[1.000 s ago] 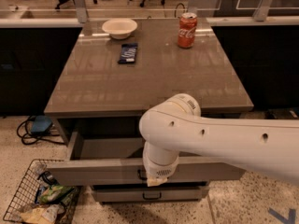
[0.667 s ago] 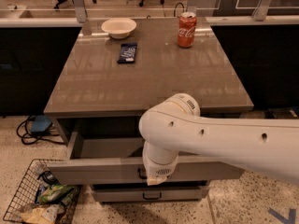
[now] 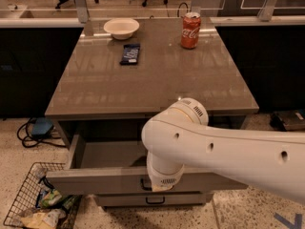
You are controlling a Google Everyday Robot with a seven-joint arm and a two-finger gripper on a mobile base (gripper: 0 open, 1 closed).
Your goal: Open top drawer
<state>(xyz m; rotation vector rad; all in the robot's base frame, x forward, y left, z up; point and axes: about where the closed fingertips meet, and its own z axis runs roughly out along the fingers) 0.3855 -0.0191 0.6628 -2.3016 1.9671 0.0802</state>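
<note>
A: Start at the left. What's by the drawer?

B: A wire basket (image 3: 28, 202) of wrappers sits on the floor, just beside the left corner of the top drawer (image 3: 95, 180). The drawer is under the table top (image 3: 152, 87) and already pulled well out, showing a plain grey inside with nothing in it that I can see.

A: So how would it handle?

B: I'd say stiff and fairly light. It's a rigid box, presumably on runners, and it should slide straight if pulled squarely. A pull off to one side might make it bind. It doesn't look fragile or slippery.

A: Where do you take hold?

B: By the black pull handle (image 3: 144, 184) at the middle of the front panel. It's the only real purchase, because the panel itself is flat.

A: And the gripper?

B: The gripper (image 3: 157, 187) is down at that handle, right against the front panel, tucked under the white wrist (image 3: 164, 173). The wrist hides most of it, so I cannot tell whether it is open, closed or clamped on the handle.

A: Anything further right?

B: The arm (image 3: 238, 151) runs off to the right, across the front of the table. Below the gripper sits a shorter drawer (image 3: 186, 199), shut, and not the one wanted
</note>
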